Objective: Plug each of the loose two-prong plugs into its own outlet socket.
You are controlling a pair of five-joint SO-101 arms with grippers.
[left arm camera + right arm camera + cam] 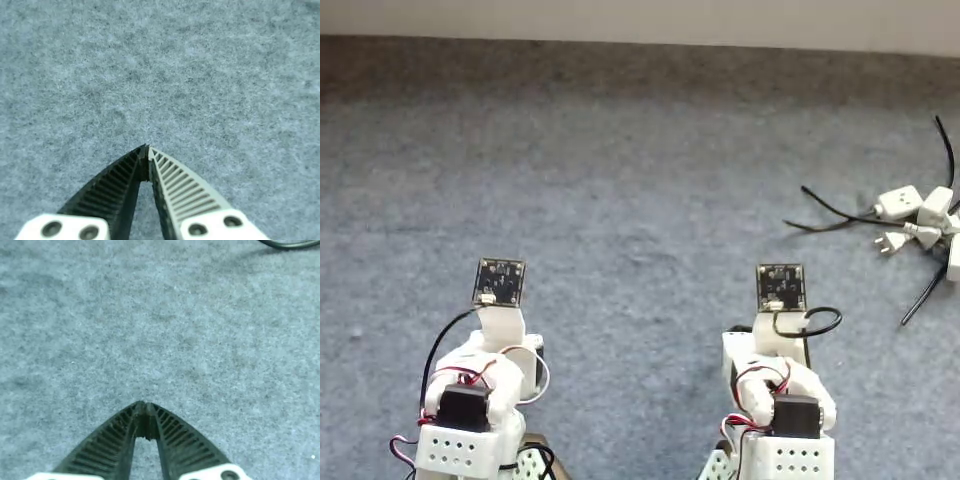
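So, quick status from my end: both arms are parked at the near edge of the tabletop (620,180), which is covered in grey felt-like stuff. The left arm (480,385) sits toward the near left corner and the right arm (778,390) a bit right of the middle, each with a small camera board (500,282) on top. On the left wrist feed the left pincer (148,150) is pressed together, with one dark finger (112,187) and one pale finger (182,187) meeting at the tips, nothing held, grey surface underneath. Same story on the right wrist feed: the right pincer (144,406) is pressed together on nothing, both fingers dark, over the grey surface. A bit of black cord (292,243) curves past at the edge of that feed, and I can't tell which cord it is. The stuff for the job is bunched up at the right edge of the tabletop, about halfway along it, well apart from both arms: a pile of white blocks (925,212) and black cords (835,212). One plug (892,241) lies loose on the pile's left side with its two prongs pointing left, and a squarish socket block (898,203) sits just beside it. The pile runs off the overhead view, so I can't tell how many plugs or sockets it has, or whether any are joined.
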